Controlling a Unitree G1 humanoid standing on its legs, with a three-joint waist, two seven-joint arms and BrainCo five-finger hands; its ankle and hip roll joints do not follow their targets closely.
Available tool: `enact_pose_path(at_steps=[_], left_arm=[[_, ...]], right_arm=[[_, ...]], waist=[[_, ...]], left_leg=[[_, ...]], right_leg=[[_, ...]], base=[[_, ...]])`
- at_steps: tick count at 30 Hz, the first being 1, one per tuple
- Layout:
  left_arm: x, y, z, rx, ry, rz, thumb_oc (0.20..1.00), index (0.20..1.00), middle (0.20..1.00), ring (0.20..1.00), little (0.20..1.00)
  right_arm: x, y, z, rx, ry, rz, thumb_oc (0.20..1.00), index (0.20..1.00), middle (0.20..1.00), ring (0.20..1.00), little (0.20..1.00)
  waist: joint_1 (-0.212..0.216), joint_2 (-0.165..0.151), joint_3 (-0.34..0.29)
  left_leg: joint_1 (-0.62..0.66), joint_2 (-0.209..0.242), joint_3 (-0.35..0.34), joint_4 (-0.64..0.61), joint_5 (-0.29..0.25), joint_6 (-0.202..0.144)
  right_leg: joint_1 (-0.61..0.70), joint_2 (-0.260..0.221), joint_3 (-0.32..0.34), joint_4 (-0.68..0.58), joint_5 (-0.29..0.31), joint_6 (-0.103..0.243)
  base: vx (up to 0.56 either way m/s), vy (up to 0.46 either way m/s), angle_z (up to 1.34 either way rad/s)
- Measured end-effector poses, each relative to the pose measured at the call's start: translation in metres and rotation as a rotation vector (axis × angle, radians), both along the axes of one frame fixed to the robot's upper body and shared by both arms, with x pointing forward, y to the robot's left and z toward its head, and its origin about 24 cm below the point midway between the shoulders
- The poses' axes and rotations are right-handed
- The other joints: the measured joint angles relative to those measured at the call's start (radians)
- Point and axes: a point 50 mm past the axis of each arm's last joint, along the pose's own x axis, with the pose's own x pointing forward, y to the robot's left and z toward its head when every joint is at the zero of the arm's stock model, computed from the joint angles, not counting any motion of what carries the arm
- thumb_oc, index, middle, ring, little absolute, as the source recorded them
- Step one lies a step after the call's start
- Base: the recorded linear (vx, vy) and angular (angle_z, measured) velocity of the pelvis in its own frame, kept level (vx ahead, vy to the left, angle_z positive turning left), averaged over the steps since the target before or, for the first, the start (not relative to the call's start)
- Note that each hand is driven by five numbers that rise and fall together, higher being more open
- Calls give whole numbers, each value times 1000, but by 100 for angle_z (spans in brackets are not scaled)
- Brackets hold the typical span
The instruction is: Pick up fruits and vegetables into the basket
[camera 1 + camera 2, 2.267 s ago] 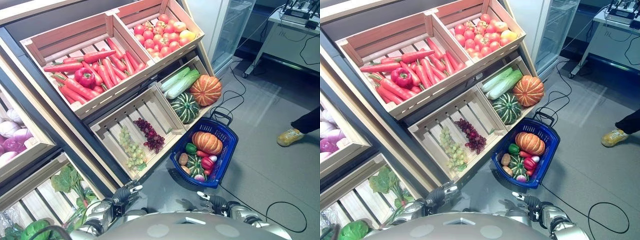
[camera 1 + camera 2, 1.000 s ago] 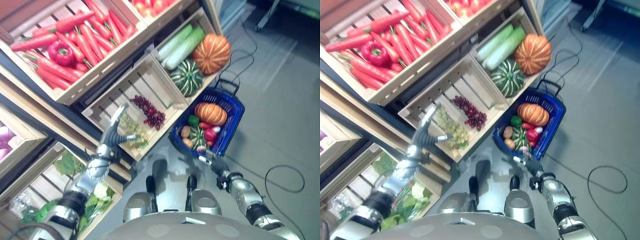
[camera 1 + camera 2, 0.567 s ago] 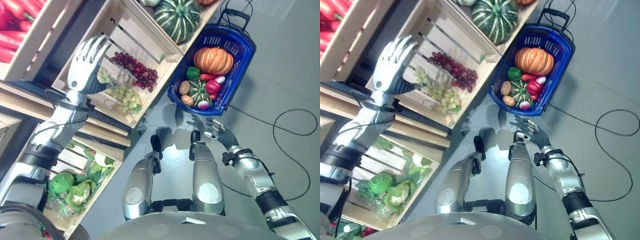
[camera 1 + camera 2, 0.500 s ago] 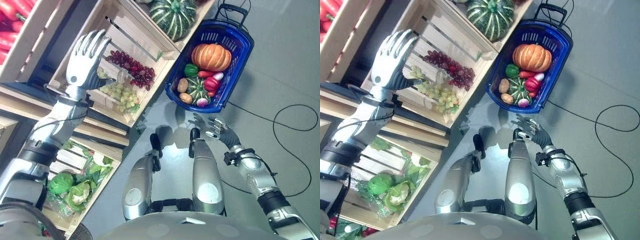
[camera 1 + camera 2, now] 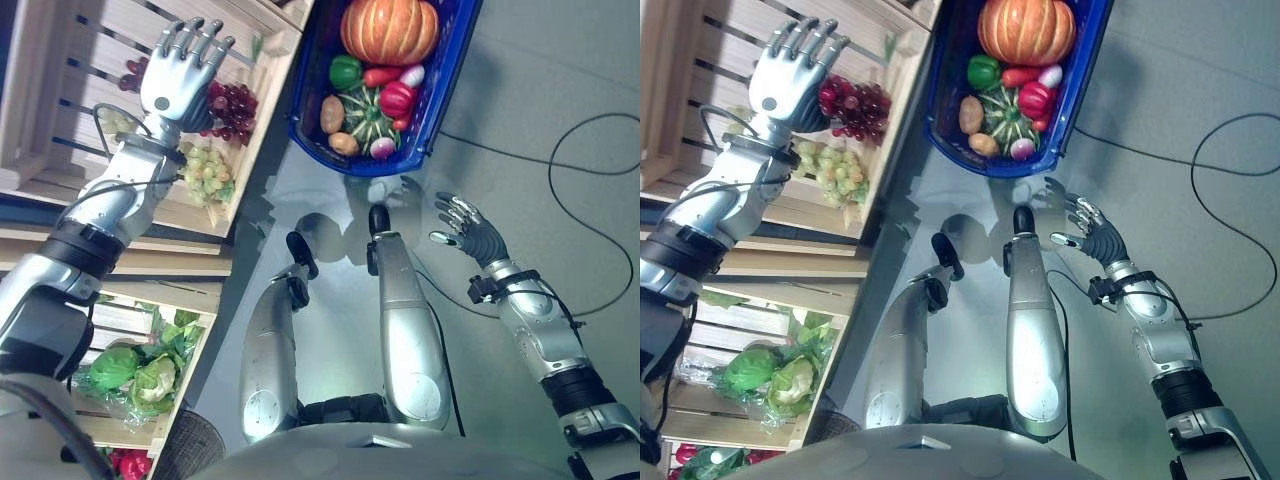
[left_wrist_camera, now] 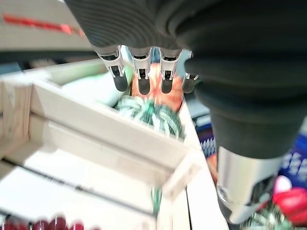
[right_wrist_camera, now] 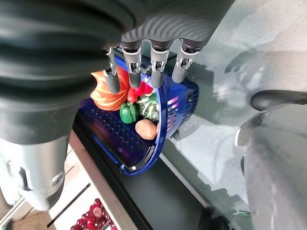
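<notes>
My left hand [image 5: 185,78] is open, its fingers spread just over the red grapes [image 5: 235,100] in a wooden crate [image 5: 262,52]. Green grapes [image 5: 205,172] lie beside its wrist. In its wrist view the straight fingers [image 6: 139,72] point past the crate wall at a striped green squash [image 6: 154,114]. The blue basket [image 5: 442,78] stands on the floor and holds an orange pumpkin [image 5: 388,28], a green pepper [image 5: 345,72], a small striped squash [image 5: 367,113], a potato [image 5: 332,114] and red pieces. My right hand [image 5: 470,230] hovers open above the floor, short of the basket [image 7: 144,159].
A lower crate holds leafy greens and cabbages [image 5: 130,375]. The basket sits close against the grape crate's corner. Grey floor spreads around the right hand.
The camera has tilted further down. My left hand has moved from over the green grapes to over the red grapes. The right hand stays open near the basket.
</notes>
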Motion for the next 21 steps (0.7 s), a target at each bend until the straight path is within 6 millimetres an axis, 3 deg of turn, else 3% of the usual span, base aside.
enact_pose_path(at_steps=[8, 18, 21], left_arm=[[14, 25, -4, 115, 16, 224, 1000, 1000, 1000, 1000, 1000], [12, 67, -4, 226, 7, 535, 1000, 1000, 1000, 1000, 1000], [14, 67, -4, 219, 7, 557, 1000, 1000, 1000, 1000, 1000]], right_arm=[[4, -5, 20, -23, -70, 9, 1000, 1000, 1000, 1000, 1000], [12, -10, 39, -33, -134, -23, 1000, 1000, 1000, 1000, 1000], [15, -12, 45, -40, -153, -33, 1000, 1000, 1000, 1000, 1000]], waist=[[-20, 0, 0], [-29, 0, 0], [-29, 0, 0]], left_leg=[[-97, 1, 26, 48, -19, 0], [-227, 16, 41, 145, -43, 2], [-264, 17, 42, 183, -57, 7]], right_leg=[[-123, 3, 42, 49, -1, -1], [-257, 13, 77, 116, -2, -3], [-291, 14, 86, 139, -2, -2]], base=[[29, 52, -10], [26, 55, -4], [17, 37, -3]])
